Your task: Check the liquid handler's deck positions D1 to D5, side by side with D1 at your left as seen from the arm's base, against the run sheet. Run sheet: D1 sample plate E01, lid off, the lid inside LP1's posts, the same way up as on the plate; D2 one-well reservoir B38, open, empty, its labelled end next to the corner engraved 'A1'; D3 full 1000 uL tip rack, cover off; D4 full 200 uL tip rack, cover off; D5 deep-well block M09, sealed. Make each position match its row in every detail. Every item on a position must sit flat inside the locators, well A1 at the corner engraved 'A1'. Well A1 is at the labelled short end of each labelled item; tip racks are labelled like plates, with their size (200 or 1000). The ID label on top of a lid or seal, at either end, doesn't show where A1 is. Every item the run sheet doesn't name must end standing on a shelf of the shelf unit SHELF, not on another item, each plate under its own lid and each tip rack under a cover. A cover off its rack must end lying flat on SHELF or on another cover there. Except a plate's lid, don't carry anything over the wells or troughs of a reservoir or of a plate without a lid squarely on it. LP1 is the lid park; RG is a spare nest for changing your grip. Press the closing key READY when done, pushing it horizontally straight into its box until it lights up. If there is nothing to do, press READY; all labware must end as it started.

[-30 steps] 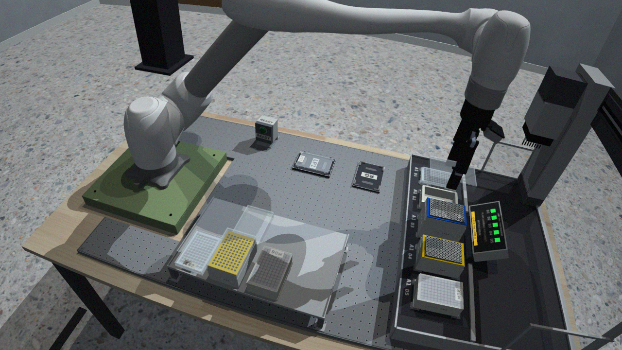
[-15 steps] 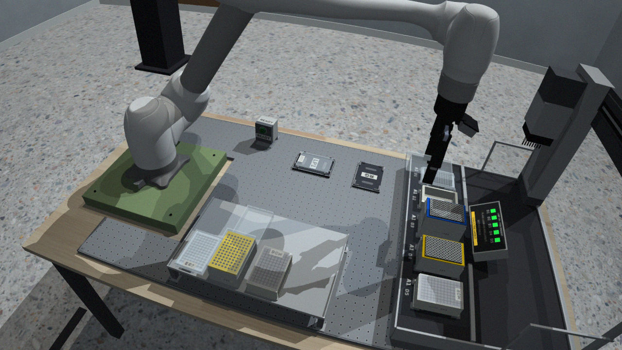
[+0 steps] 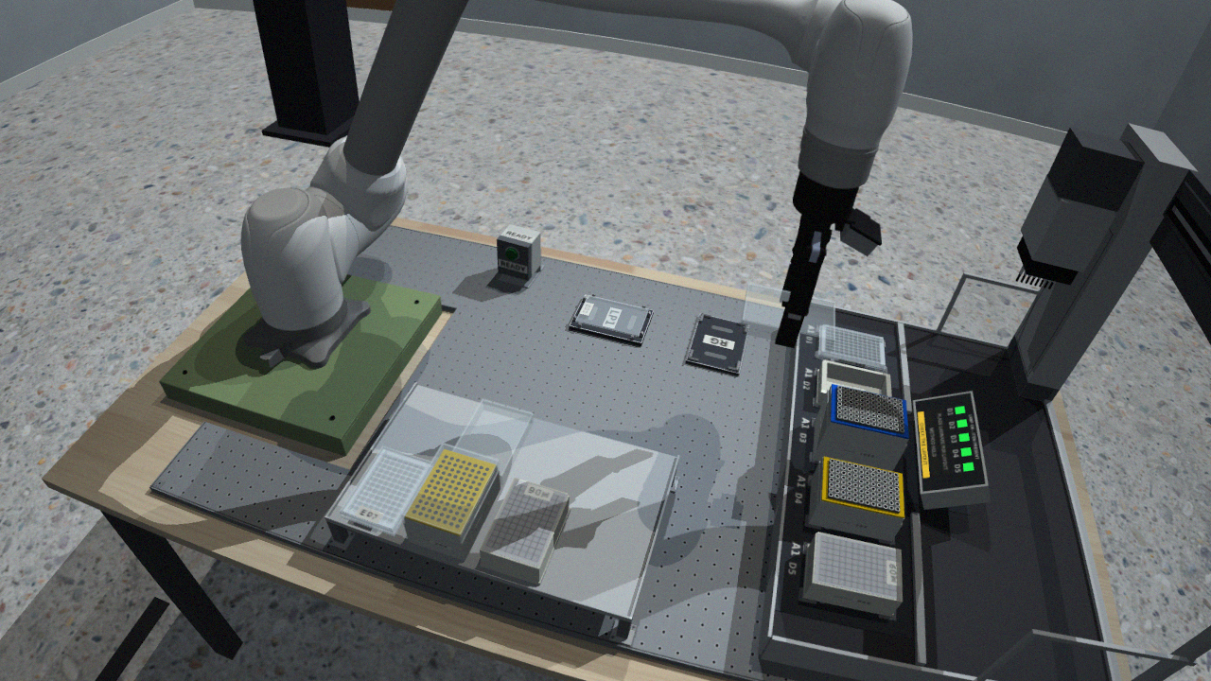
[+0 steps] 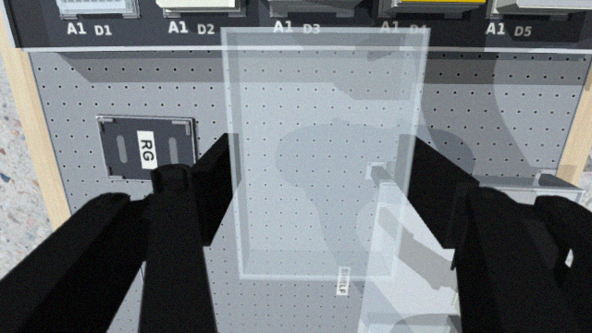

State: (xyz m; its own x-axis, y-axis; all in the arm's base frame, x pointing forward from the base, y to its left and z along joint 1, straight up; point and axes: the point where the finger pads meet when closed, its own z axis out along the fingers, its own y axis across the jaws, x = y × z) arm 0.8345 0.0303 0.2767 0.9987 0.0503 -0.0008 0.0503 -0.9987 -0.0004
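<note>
Cover (image 4: 324,153): clear, looks light, stiff and slippery; hangs above the perforated surface (image 4: 92,83), short of the deck.
End effector (image 4: 319,185): pinching cover's long sides.
Hold: mid-length, kept level.
</note>
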